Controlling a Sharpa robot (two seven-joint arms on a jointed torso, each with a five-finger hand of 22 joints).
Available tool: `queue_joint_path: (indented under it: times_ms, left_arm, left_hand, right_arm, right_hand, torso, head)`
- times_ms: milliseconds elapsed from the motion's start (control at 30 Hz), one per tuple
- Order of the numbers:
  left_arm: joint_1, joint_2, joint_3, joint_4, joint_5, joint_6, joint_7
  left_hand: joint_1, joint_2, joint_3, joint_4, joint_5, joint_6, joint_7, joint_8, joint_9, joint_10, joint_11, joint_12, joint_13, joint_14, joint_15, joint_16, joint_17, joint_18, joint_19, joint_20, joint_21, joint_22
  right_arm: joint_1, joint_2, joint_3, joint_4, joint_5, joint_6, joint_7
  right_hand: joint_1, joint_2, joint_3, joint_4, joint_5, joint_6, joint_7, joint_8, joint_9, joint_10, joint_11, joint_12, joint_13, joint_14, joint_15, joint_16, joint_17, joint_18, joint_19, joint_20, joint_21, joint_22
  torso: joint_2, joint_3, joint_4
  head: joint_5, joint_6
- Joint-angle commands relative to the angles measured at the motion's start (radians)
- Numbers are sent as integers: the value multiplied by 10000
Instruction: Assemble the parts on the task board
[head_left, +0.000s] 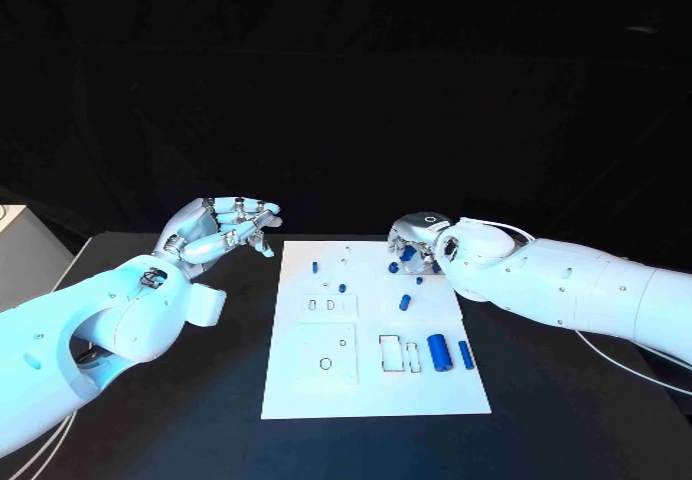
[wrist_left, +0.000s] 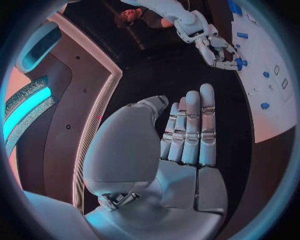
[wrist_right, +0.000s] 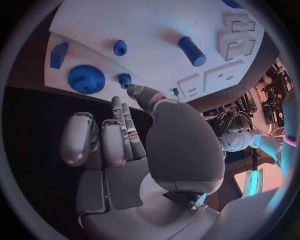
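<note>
In the middle of the black surface (head_left: 173, 420) lies the white task board (head_left: 378, 385), and on it we see the blue parts: two cylinders (head_left: 438, 352) lying side by side near its right edge, a short one (head_left: 405, 301) further up the board, and small pegs (head_left: 316, 267) toward the far end. From the right wrist we also see a blue gear (wrist_right: 86, 79) near one corner of the board, with a small knob (wrist_right: 125, 79) just beside it. What we fear from here is, in our judgement, a poor hold: the right hand (head_left: 418, 243) hangs over the board's far right corner among small pieces set close together, and if its fingers (wrist_right: 119, 135) close off-centre they could knock a neighbouring peg or let the chosen piece roll away. A push on the board's edge could also slide the whole plate. The right hand's fingers curl downward close to a blue piece (head_left: 407, 255) at that corner; we cannot tell whether they grip it or only hover about it. The left hand (head_left: 219, 232) is raised beside the board's far left corner, apart from it, its fingers (wrist_left: 190, 127) partly bent and close together, holding nothing.
</note>
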Motion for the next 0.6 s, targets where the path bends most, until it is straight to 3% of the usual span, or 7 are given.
queue_joint_path:
  times_ms: [33, 600]
  left_arm:
    - [0, -5, 17, 37, -91, 180, -3]
    - [1, -35, 41, 65, -97, 167, -34]
  left_hand:
    - [-42, -28, 29, 36, -25, -14, 20, -69, 15, -66, 21, -47, 1, -62, -25, 16, 11, 19, -48, -1, 56, 8]
    - [-42, -30, 39, 42, -24, -30, 30, -80, 19, -91, 30, -49, -2, -90, -17, 7, 8, 20, -73, 7, 83, 28]
  right_arm:
    - [-14, 36, 0, -34, -139, 319, -25]
    - [-102, 170, -8, -250, -95, 457, 4]
  right_hand:
    - [-48, 32, 20, 54, 54, -24, -36, -51, 22, -77, -19, 9, 13, 529, 21, 64, 1, -166, 47, 0, 45, -8]
    - [21, 149, 115, 92, 58, 15, -33, -26, 59, -55, -20, 28, 39, 517, 25, 150, 63, -168, 54, 2, 65, 20]
  torso:
    - [52, -13, 23]
    - [181, -19, 43]
  head:
    - [-35, -12]
    - [7, 12]
